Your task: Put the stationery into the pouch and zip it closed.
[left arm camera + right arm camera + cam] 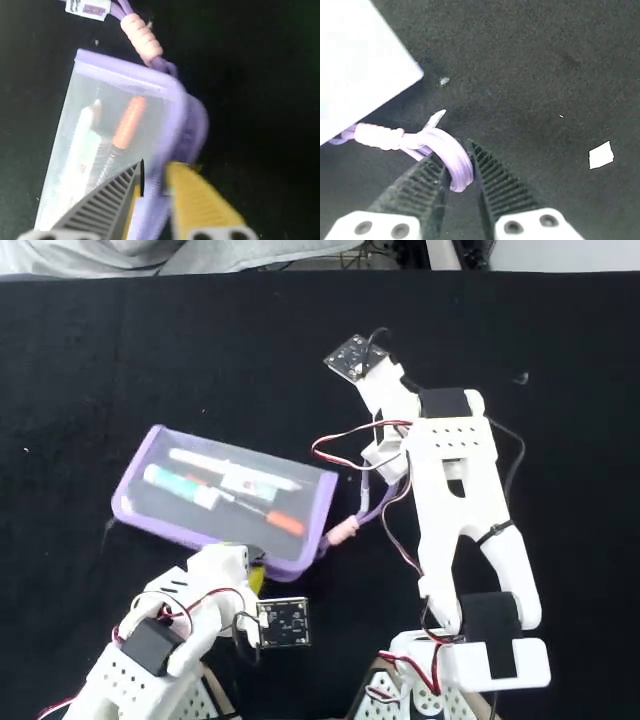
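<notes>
Judging the mesh pouch (180, 515) soft and light, we see the left hand (155, 166) apparently clamping its edge, the right hand (456, 154) pinching the limp zipper cord (420, 140), our pull point.

From my feed, the worktop (90, 350) is covered edge to edge in black cloth. Just beyond its far edge I see rumpled grey fabric (150, 254), and a pale surface (560, 254) toward the far corner. A small white paper scrap (600, 155) lies flat on the black cloth, with a tiny pale fleck (443, 80) well apart from it.
</notes>
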Robot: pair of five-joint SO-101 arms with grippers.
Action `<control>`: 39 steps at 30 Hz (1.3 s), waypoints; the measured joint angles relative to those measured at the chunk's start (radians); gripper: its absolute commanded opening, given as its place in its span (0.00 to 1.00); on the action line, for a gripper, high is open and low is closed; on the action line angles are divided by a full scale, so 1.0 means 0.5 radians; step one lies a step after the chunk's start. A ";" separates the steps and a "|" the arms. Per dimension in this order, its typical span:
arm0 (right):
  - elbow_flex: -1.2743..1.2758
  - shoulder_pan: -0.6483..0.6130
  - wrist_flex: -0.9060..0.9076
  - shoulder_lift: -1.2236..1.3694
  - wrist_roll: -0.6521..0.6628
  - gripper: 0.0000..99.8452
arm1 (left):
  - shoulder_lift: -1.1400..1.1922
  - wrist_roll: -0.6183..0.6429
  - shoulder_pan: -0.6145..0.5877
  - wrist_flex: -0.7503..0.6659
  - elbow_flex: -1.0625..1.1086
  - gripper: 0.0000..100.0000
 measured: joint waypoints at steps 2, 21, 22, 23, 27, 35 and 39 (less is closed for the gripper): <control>-0.012 0.000 0.015 0.000 0.000 0.02 | 0.000 -0.003 0.000 0.000 0.000 0.04; -0.399 0.000 0.362 0.000 0.000 0.02 | 0.000 -0.003 -0.089 -0.160 -0.003 0.03; -0.399 0.000 0.362 0.000 0.000 0.02 | 0.000 -0.003 -0.123 -0.163 -0.021 0.03; -0.399 0.000 0.359 0.000 0.000 0.02 | 0.000 -0.003 -0.157 -0.163 -0.031 0.03; -0.331 0.000 0.209 0.000 0.000 0.02 | 0.000 -0.003 -0.279 -0.153 -0.095 0.03; 0.061 0.000 -0.384 0.000 -0.009 0.02 | -0.003 -0.003 -0.242 0.408 -0.420 0.03; 0.117 -0.003 -0.525 0.000 -0.114 0.02 | -0.006 -0.003 -0.227 0.635 -0.549 0.03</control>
